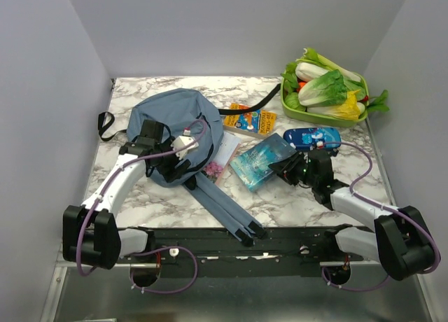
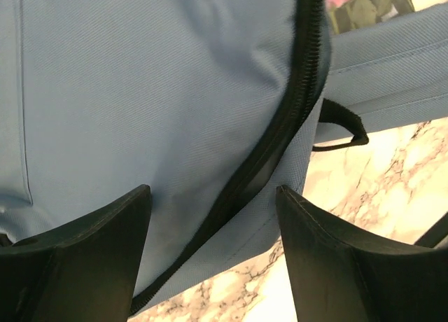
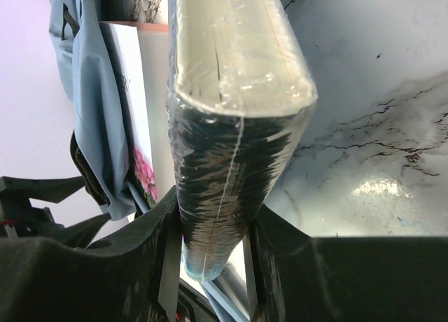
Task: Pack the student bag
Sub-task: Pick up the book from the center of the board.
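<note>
Top view: the student bag (image 1: 175, 115) lies left of centre, beneath the left gripper (image 1: 162, 159). To its right the right gripper (image 1: 285, 166) holds a teal book (image 1: 260, 161), long axis pointing bagward. A green tray (image 1: 308, 116) holds vegetables (image 1: 325, 87). Left wrist: jaws wide and empty, straddling the bag's black zipper (image 2: 294, 112); whether it is unzipped cannot be told. Right wrist: jaws clamped across the book's end, bag beyond at left.

white marble table (image 1: 294, 196) boxed by 3 plain pale walls (image 1: 231, 28).
</note>
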Available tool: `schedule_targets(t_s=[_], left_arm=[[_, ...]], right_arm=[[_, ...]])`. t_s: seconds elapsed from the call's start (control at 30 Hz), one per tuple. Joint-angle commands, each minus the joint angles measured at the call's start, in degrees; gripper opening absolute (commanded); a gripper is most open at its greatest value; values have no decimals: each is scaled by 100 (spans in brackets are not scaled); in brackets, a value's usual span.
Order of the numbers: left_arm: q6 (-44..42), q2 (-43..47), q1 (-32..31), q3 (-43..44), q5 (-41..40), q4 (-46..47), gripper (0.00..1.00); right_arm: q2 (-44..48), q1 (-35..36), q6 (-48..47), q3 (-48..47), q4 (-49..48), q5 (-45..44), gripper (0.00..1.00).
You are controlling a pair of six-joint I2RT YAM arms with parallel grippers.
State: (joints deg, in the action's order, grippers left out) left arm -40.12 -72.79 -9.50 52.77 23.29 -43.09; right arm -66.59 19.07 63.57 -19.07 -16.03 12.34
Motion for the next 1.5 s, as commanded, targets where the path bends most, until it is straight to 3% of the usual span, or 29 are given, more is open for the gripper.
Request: schedule_targets(t_s=[0.0,0.13,0.33,0.43,0.57,0.6,0.83,1.03,1.2,1.47], left_arm=[[-102,362,-561,-758,-955,853,80],[13,328,-782,-1006,-1335,1539,77],[83,344,-782,-848,-1441,1716,59],[109,362,-773,-629,-1468,1682,42],[188,336,-773,-321,-1397,1471,5],[215,327,-773,-199,-1397,1435,0],[601,520,-773,487,-1450,1145,0],[1418,600,-720,1252,-2029,1374,0],[1656,512,-720,1595,-2012,1233,0],[1823,714,-720,1227,-1898,1330,0]], right_arm=[[23,27,-424,184,425,-267,29],[76,27,-424,211,443,-267,28],[181,27,-442,220,496,-285,28],[225,18,-442,228,513,-285,28],[269,27,-477,254,478,-258,26],[278,27,-477,263,461,-241,25],[690,88,-617,483,206,40,13],[1823,123,-776,431,-85,593,1],[2343,132,-697,-130,-40,1007,1],[1862,211,269,-702,-962,1710,1]])
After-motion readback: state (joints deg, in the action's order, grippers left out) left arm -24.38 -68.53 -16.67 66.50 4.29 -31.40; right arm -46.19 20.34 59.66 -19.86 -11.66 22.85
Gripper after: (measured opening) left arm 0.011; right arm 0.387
